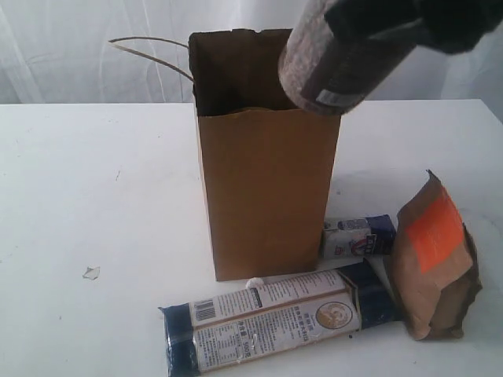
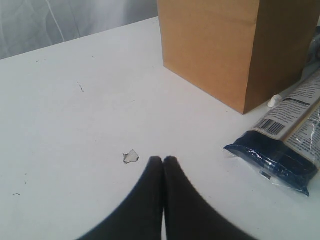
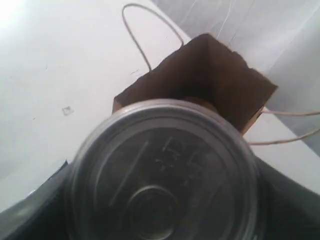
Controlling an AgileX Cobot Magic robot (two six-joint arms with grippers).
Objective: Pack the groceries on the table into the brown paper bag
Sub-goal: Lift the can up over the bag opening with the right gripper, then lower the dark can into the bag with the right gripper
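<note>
- Beyond the right gripper (image 1: 393, 27), the brown paper bag (image 1: 267, 196) was seen standing upright with its mouth open. Its inside was dark, and what lay in it could not be made out.
- The dark silver-lidded can (image 1: 334, 63) was clasped between that gripper's widely spread jaws. It was tilted and held over the corner of the bag's mouth nearest the gripper, clear of the table (image 1: 94, 181).
- A thin string handle (image 1: 149, 47) was seen arching from the bag's rim on the side away from the right gripper.
- Well below the right gripper, the small blue-white packet (image 1: 357, 236) was laid just beside the bag's foot. The brown pouch with orange label (image 1: 436, 259) was propped close by it.
- The long navy-tan packet (image 1: 275, 318) was laid flat along the bag's base, its navy end turned toward the left gripper (image 2: 163, 162).
- The left gripper was clenched empty, fingertips pressed together, low over the table, with the tiny clear wrapper scrap (image 2: 131, 156) just beside them.
- The table was plain white, and a pale curtain (image 1: 78, 47) was hung behind it.
</note>
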